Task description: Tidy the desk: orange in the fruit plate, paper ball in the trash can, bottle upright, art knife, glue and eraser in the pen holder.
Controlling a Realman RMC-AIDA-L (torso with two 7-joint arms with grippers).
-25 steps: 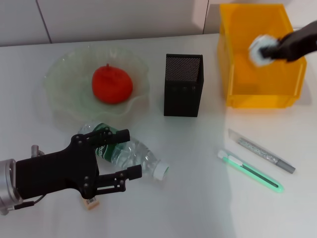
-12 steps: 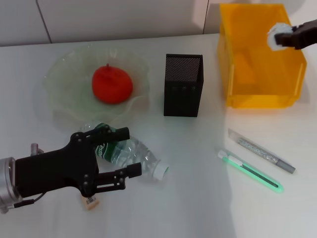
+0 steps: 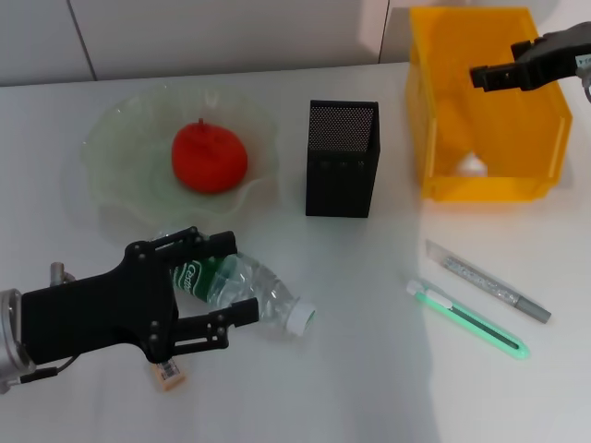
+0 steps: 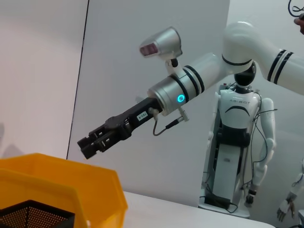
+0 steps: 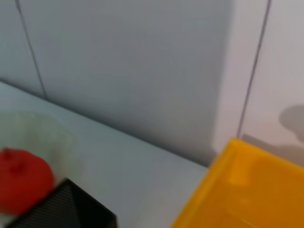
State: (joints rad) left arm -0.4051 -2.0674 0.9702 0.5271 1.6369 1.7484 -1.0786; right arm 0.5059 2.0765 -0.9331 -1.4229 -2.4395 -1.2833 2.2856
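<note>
Since a second ago my right gripper [image 3: 482,76] has let the paper ball [image 3: 474,165] go: the white wad that was at its tips over the trash can [image 3: 545,138] now lies on the bin's floor, near the front wall. My right fingers are opening and hold nothing, though from the head view I cannot be fully sure how wide they stand. My left gripper [image 3: 226,286] has moved a little forward, and its fingers are now open high above the lying bottle [image 3: 242,284], not yet pressing it.

The fruit plate [image 3: 115,198] already has the orange [image 3: 209,157] in it, just behind the bottle. The pen holder [image 3: 342,159] stands between plate and bin. The art knife [image 3: 488,281] and the green glue pen [image 3: 467,319] lie side by side on the desk [image 3: 369,388], well apart from my left arm. The eraser [image 3: 167,372] lies well below my lower left finger.

I think the main risk is the bottle. It is round and thin, so if I close off its middle it may roll out toward the cap side, or be crushed. When I raise it, the bottom may hit the plate rim and push the plate. My lower finger can also drag the eraser away.
</note>
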